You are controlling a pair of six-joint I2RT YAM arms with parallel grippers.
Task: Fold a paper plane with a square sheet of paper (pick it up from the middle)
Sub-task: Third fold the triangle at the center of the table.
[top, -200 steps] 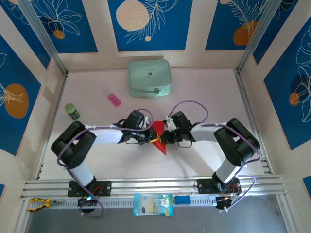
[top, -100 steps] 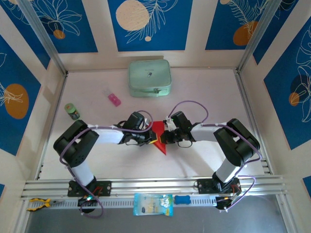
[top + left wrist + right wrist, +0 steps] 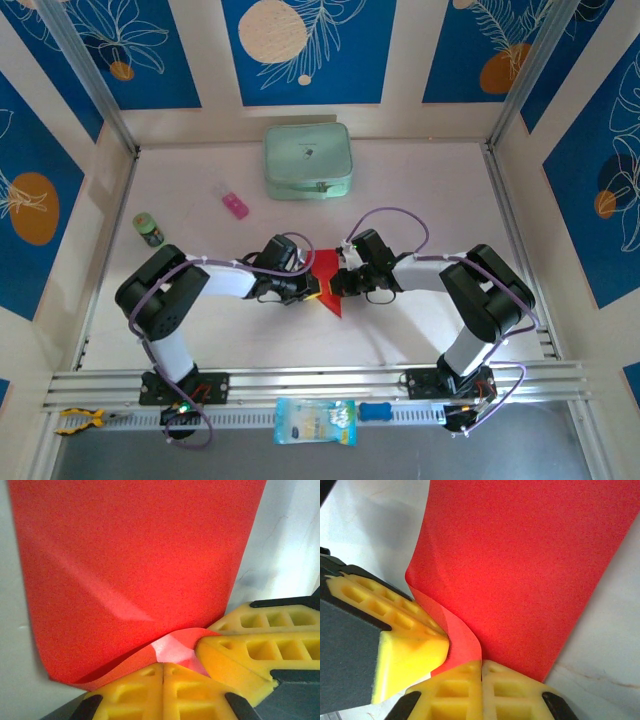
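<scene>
The red sheet of paper [image 3: 328, 267] lies mid-table, folded to a pointed shape with its tip toward the arms. My left gripper [image 3: 311, 288] is shut, its yellow fingertips together at the paper's left edge [image 3: 162, 667]. My right gripper [image 3: 337, 285] is shut too, its tips together against the paper's right side [image 3: 481, 664]. The two grippers almost touch. In the left wrist view the paper [image 3: 135, 565] spreads flat ahead, and a small flap curls up between my tips and the right gripper's fingers [image 3: 250, 650]. In the right wrist view the paper [image 3: 530, 565] curls up beside the left gripper's fingers [image 3: 405, 645].
A pale green case [image 3: 308, 160] stands at the back centre. A small pink block [image 3: 235, 206] and a small green can [image 3: 149, 230] lie to the left. On the front rail sit a blue-white packet [image 3: 314, 420] and a yellow-handled tool [image 3: 78, 420].
The left arm has shifted slightly to the right, bringing its gripper a little closer to the paper. The right arm and the paper have stayed put.
</scene>
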